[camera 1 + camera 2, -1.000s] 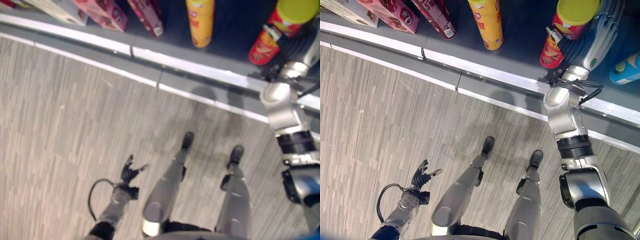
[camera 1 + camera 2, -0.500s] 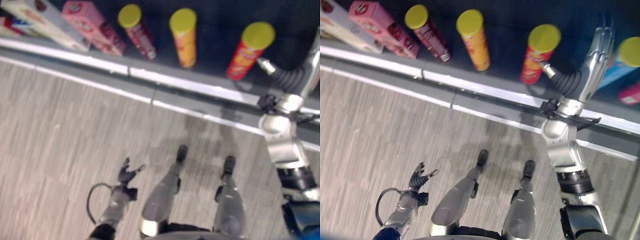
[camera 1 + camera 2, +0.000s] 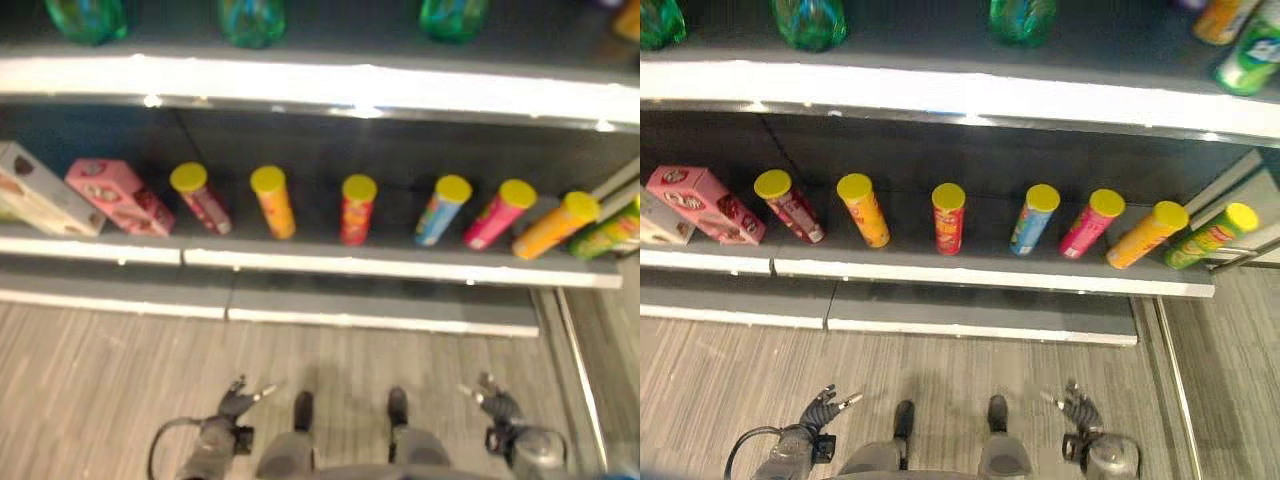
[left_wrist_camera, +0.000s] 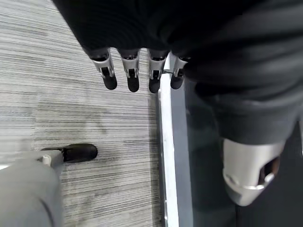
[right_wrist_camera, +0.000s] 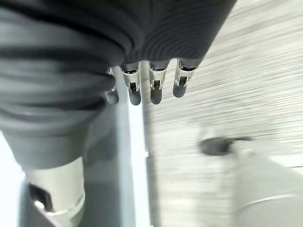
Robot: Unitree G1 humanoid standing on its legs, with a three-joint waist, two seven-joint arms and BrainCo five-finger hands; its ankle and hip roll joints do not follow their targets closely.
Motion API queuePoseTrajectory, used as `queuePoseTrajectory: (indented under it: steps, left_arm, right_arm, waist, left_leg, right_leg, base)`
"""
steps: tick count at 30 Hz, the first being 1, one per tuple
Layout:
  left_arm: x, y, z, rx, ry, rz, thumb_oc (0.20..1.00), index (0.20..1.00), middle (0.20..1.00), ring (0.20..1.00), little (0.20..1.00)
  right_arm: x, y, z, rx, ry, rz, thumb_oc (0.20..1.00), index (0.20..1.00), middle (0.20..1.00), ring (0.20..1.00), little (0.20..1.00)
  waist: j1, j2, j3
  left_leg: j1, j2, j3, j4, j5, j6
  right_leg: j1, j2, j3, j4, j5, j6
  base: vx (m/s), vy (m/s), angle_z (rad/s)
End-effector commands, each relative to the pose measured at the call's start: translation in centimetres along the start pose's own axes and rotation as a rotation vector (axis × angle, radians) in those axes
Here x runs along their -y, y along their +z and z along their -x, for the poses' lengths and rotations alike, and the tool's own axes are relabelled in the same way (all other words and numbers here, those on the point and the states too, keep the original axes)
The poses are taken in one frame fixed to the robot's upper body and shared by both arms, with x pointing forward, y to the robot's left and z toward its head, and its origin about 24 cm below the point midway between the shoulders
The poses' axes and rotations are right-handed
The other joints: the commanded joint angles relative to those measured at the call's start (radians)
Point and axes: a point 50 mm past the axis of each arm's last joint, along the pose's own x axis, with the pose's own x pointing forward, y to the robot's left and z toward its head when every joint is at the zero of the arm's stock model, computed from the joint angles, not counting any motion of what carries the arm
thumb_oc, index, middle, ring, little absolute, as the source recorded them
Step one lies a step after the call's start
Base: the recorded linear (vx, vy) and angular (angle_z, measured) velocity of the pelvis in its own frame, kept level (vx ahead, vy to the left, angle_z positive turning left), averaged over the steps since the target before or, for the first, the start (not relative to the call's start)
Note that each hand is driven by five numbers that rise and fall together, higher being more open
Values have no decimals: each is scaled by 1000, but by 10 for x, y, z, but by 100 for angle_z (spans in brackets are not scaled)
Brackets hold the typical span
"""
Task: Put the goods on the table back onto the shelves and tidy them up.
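1. My left hand [image 3: 823,405] hangs low over the grey plank floor [image 3: 730,370], fingers relaxed and a little spread, holding nothing. Its wrist view shows the fingers [image 4: 131,78] straight in a row above the floor, beside the pale strip at the shelf's foot.

2. My right hand [image 3: 1077,407] hangs on the other side, also loose and empty. In its wrist view the fingers [image 5: 154,87] point down toward the same floor.

3. The eye views give me the whole shelf unit [image 3: 940,275], which the wrist views do not — those show just floor and the base strip.

4. On the lower shelf the cans stand in a row with yellow lids: a dark red can [image 3: 790,205], an orange can [image 3: 863,208], a red can [image 3: 949,218], a blue can [image 3: 1034,218], a pink can [image 3: 1091,222], another orange can [image 3: 1147,234] and a green can [image 3: 1212,233] at the right end. Each stands on its base, long axis upright.

5. Left of the cans stands a pink box [image 3: 705,204], and past it a pale box [image 3: 40,200].

6. The upper shelf [image 3: 940,95] holds green bottles [image 3: 810,22] — its bright front edge hangs over the row of cans. Nothing stands between my hands and the lower shelf.
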Motion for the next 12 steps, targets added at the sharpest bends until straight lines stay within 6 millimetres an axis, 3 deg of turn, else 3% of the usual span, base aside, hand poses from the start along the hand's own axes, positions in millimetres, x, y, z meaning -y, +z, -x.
queuePoseTrajectory:
  steps: [1,2,4,5,6,8,9,12]
  left_arm:
    - [-19,2,-1,12,44,-37,1000,1000,1000,1000,1000]
    - [-21,1,-1,3,50,-39,1000,1000,1000,1000,1000]
    - [-28,9,-6,5,73,-53,1000,1000,1000,1000,1000]
    - [-28,9,-6,6,73,-53,1000,1000,1000,1000,1000]
    - [-32,13,-7,12,84,-43,1000,1000,1000,1000,1000]
    - [-33,12,-7,10,90,-38,1000,1000,1000,1000,1000]
    - [-35,8,-7,-7,95,-39,1000,1000,1000,1000,1000]
    - [-38,7,-7,-16,106,-36,1000,1000,1000,1000,1000]
  right_arm:
    - [0,33,-9,97,-28,48,1000,1000,1000,1000,1000]
    - [-1,31,-10,78,-34,37,1000,1000,1000,1000,1000]
    - [-5,37,-15,72,-44,52,1000,1000,1000,1000,1000]
    - [-5,38,-15,73,-44,52,1000,1000,1000,1000,1000]
    - [-8,36,-16,67,-39,49,1000,1000,1000,1000,1000]
    - [-10,33,-16,53,-37,50,1000,1000,1000,1000,1000]
    - [-13,23,-16,14,-27,67,1000,1000,1000,1000,1000]
    - [-13,22,-16,7,-27,81,1000,1000,1000,1000,1000]
  waist:
    - [11,-23,2]
    - [12,-24,6]
    - [27,-14,39]
    - [27,-14,41]
    - [34,2,51]
    - [34,6,52]
    - [42,-5,41]
    - [45,-15,29]
  left_leg:
    - [-13,17,11,86,-162,4]
    - [-8,11,22,92,-168,10]
    - [-8,20,61,116,-173,25]
    - [-7,21,61,118,-174,24]
    - [-12,37,73,126,-168,23]
    - [-11,45,75,129,-165,20]
    - [-10,46,81,128,-165,12]
    - [-15,47,85,135,-162,5]
  right_leg:
    - [-72,-85,-1,50,21,81]
    - [-85,-85,6,61,26,83]
    - [-127,-107,-59,153,21,85]
    - [-127,-107,-60,155,19,84]
    - [-111,-128,-114,200,-6,62]
    - [-93,-134,-123,220,-17,49]
    - [-55,-134,-135,179,-30,44]
    - [-31,-125,-141,150,-29,48]
  base:
    - [-58,128,-52]
    - [-104,109,-55]
    - [-125,30,-74]
    - [-128,-43,-88]
    - [-71,-36,-66]
    - [-68,-62,-28]
    - [-44,-70,1]
    - [-10,-92,-16]
